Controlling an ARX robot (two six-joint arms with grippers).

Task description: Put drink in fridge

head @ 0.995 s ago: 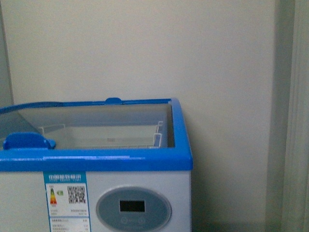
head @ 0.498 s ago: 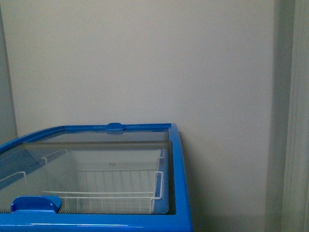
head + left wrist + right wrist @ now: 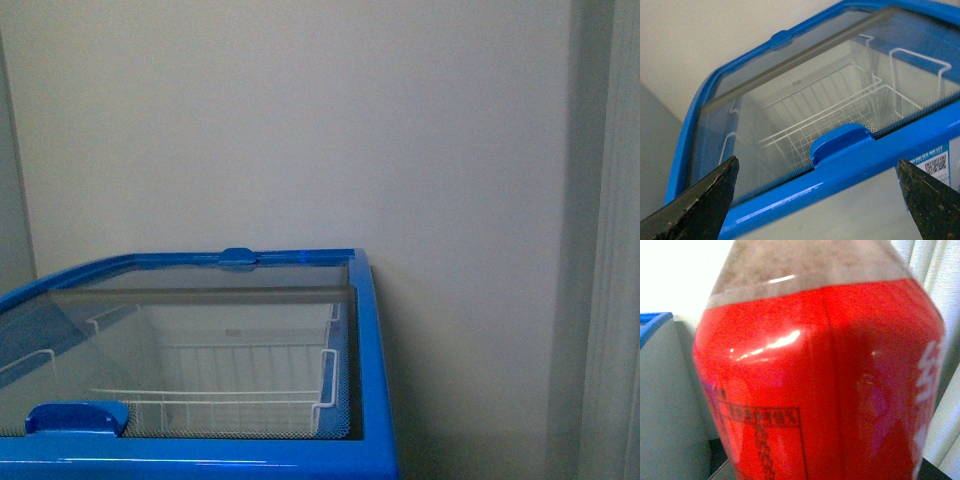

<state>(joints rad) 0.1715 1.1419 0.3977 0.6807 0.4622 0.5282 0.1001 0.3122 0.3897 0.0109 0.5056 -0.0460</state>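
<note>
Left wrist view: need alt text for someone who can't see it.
White chest fridge with a blue rim, seen from above its front edge; a white wire basket shows through the glass lid, which has a blue handle. The left tool is open, its two dark fingers wide apart, holding nothing.

A sticker (image 3: 943, 176) on the fridge's (image 3: 840, 172) white front carries a QR code (image 3: 935, 163) and small print, too small to read. The drink's (image 3: 840, 330) red label (image 3: 805, 390) bears large white characters (image 3: 930, 375), cut off at the edge, and a dark boxed panel (image 3: 765, 437) of blurred fine print. No word is legible.
</note>
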